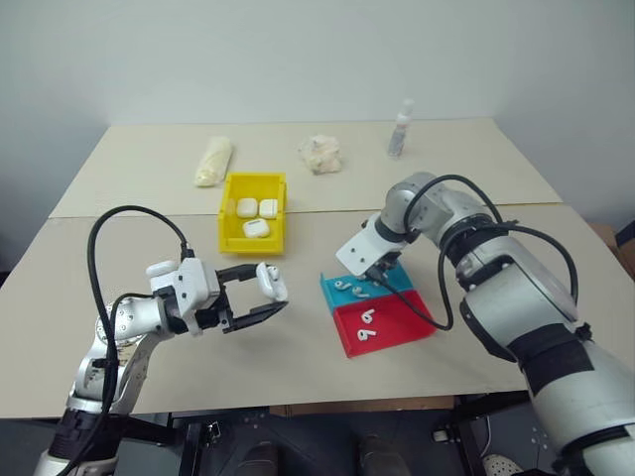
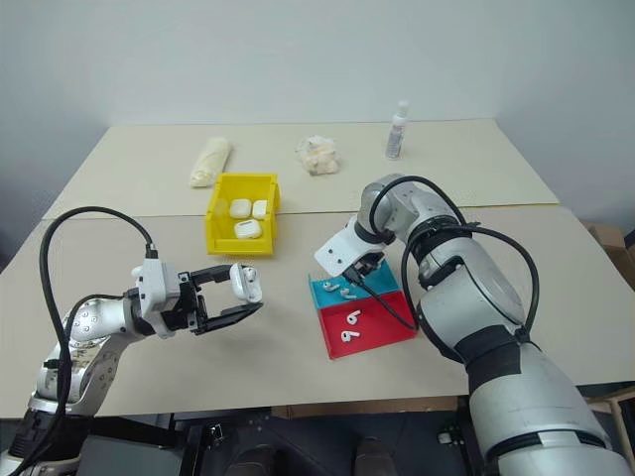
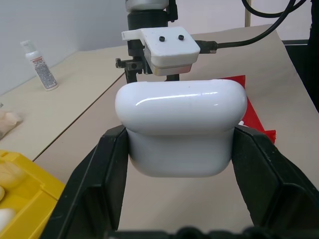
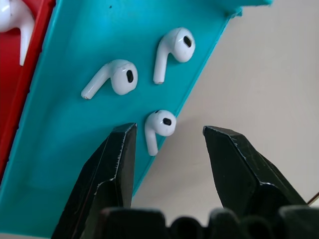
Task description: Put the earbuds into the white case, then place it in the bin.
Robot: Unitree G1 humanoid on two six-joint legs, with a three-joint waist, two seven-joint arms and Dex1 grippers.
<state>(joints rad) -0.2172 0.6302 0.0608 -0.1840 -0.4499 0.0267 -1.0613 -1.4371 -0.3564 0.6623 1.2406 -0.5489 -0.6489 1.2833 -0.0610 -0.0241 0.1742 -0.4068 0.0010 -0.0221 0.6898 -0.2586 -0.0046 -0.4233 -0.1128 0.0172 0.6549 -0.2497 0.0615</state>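
My left gripper (image 1: 272, 294) is shut on a glossy white case (image 3: 182, 127), held above the table in front of the yellow bin (image 1: 226, 213). The case (image 1: 271, 282) sits between the two black fingers (image 3: 102, 179). My right gripper (image 4: 167, 137) points steeply down over the far edge of the blue tray (image 4: 60, 164), open, with one earbud (image 4: 160, 126) lying just beyond the gap between its fingertips. Two more earbuds (image 4: 119, 77) lie farther along the blue tray. In the head views the right gripper (image 1: 373, 277) hovers over that tray (image 1: 342, 291).
The bin holds three white cases (image 1: 256, 227). A red tray (image 1: 392, 332) with earbuds (image 1: 368, 319) adjoins the blue one. At the back of the table are a spray bottle (image 1: 400, 129), a crumpled cloth (image 1: 320, 154) and a pale yellow bundle (image 1: 213, 162).
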